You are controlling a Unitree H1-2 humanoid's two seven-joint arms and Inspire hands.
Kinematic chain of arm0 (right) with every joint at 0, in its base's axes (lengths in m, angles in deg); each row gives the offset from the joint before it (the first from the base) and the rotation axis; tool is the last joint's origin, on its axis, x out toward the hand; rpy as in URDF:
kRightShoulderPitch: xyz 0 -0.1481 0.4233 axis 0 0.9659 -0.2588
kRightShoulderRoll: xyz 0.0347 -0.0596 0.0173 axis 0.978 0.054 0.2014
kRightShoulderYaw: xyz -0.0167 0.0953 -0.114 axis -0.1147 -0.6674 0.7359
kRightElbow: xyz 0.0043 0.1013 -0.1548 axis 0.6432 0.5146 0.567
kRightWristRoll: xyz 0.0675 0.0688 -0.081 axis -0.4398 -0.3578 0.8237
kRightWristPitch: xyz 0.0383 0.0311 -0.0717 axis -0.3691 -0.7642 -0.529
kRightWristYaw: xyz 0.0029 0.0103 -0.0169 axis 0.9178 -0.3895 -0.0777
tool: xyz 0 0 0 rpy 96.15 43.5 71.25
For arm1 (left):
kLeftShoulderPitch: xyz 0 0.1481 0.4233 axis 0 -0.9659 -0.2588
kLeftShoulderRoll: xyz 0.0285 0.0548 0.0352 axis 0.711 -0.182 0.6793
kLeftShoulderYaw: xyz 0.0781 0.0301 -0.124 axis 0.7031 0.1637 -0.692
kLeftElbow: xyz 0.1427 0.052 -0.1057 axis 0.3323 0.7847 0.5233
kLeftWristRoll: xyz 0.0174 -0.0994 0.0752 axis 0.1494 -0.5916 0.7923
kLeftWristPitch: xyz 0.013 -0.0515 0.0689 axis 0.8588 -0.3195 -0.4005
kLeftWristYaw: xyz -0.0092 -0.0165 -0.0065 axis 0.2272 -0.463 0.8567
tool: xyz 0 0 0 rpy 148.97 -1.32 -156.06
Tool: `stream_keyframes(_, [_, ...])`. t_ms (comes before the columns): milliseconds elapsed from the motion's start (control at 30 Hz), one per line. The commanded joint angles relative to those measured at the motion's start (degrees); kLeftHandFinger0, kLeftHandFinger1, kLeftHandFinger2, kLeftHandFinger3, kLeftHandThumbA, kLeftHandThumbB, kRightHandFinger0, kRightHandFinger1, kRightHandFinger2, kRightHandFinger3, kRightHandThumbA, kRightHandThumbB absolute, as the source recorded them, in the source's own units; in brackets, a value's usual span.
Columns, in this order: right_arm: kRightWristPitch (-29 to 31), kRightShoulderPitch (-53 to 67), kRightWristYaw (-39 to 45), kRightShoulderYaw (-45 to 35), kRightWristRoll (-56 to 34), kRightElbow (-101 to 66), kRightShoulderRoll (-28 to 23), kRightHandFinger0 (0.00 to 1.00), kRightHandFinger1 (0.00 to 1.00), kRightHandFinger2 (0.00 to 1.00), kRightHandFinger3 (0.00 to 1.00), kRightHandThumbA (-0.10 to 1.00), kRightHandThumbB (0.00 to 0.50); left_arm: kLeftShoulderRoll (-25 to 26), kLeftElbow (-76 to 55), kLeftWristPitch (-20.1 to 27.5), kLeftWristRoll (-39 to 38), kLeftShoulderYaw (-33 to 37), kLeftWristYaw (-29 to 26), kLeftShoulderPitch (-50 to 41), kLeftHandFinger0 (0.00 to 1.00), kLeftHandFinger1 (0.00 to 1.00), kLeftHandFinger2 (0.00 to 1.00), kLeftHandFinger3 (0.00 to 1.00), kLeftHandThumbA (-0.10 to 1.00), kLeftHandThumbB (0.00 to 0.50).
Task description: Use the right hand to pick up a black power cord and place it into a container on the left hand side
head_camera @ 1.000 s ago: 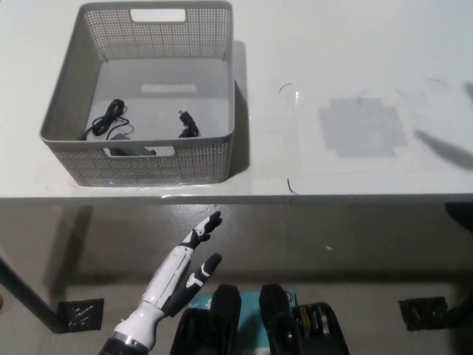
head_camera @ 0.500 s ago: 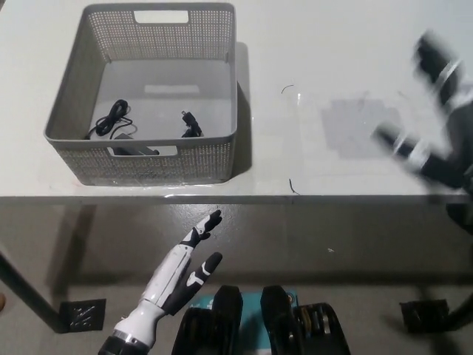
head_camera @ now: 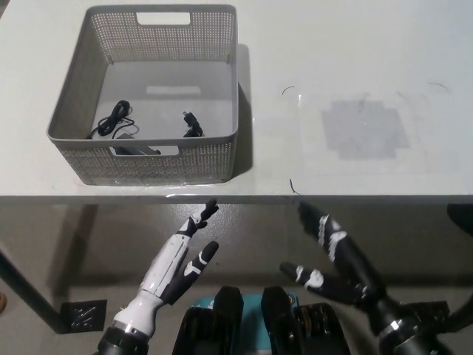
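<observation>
Both hands hang below the near edge of the bench [head_camera: 355,59], fingers spread and holding nothing: the black right hand [head_camera: 336,259] low at the right, the white left hand [head_camera: 181,255] resting at the left. The black cord [head_camera: 111,118] already lies inside the gray basket [head_camera: 77,81] at far left, so the placing looks done; nothing seems left but to settle. Half a second ago the right hand was up over the bench's right side; now it has dropped away.
</observation>
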Motion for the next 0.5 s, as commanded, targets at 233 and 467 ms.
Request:
stream_keyframes(233, [7.66,-3.13,3.74,-2.17,-5.57,12.05,0.4,1.0,1.0,1.0,1.0,1.0,0.411,-0.53,0.13,3.51,0.18,-0.76,-2.7,1.81,1.0,1.0,1.0,1.0,1.0,0.305])
stream_keyframes(467, [6.94,-3.87,4.52,-2.87,-6.17,12.62,0.61,1.0,1.0,1.0,1.0,1.0,0.414,-0.58,0.6,3.8,0.26,-1.0,-3.09,2.24,1.0,1.0,1.0,1.0,1.0,0.306])
